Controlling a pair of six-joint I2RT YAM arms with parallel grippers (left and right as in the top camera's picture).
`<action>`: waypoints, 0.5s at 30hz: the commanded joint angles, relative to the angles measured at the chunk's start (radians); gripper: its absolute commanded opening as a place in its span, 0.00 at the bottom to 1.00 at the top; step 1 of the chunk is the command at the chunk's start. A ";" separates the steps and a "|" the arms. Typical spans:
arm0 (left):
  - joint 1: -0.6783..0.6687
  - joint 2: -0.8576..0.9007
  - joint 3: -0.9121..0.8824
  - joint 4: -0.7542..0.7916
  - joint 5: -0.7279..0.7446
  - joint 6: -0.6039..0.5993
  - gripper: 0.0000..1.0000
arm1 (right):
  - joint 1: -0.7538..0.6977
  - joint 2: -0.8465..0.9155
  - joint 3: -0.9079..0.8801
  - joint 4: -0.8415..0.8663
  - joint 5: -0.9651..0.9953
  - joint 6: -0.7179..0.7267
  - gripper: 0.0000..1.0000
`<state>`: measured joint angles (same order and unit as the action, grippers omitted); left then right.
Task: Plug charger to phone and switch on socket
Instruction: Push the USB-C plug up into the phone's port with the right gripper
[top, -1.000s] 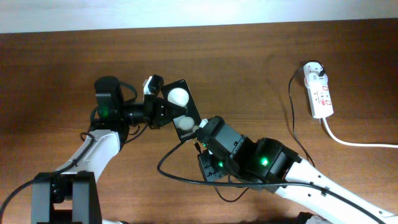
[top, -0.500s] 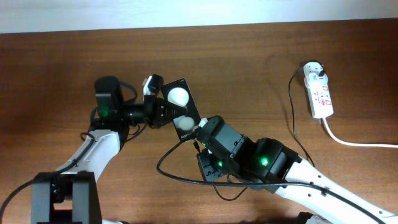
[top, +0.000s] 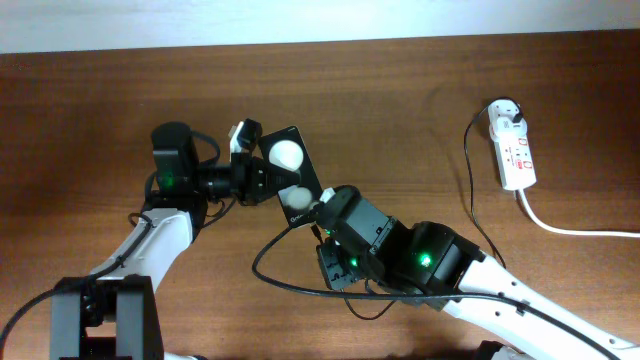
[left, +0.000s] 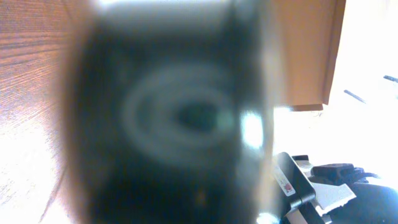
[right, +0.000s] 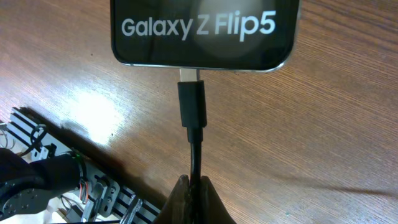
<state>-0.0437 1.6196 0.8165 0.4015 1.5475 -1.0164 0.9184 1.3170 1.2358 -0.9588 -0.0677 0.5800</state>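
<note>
Black phone (right: 205, 31) with white lettering, black charger (right: 191, 106), white socket (top: 513, 150) with red markings, brown wood-grain table (top: 400, 90).

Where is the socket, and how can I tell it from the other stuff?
Start with the big brown wooden table and go to its right side in the overhead view. The socket is the narrow white strip lying there. Only it has red markings, with a thick white cord leaving one end and a thin black cable curving beside it.

There is one glossy black rectangular smartphone (right: 205, 31) and one thin black charger cable (right: 191, 106). One narrow white power strip (top: 515, 155) and one thick white cord (top: 560, 228) complete the count.
</note>
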 joint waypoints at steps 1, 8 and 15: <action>0.000 -0.003 0.019 0.002 0.026 0.023 0.00 | 0.003 0.000 -0.002 0.021 0.027 0.005 0.04; 0.000 -0.003 0.019 0.002 0.026 0.023 0.00 | 0.003 0.000 -0.002 0.053 0.029 0.005 0.04; 0.000 -0.003 0.019 0.002 0.026 0.023 0.00 | 0.003 0.000 -0.002 0.063 0.085 0.005 0.04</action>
<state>-0.0387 1.6196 0.8165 0.4015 1.5257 -1.0168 0.9192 1.3170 1.2358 -0.9257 -0.0441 0.5800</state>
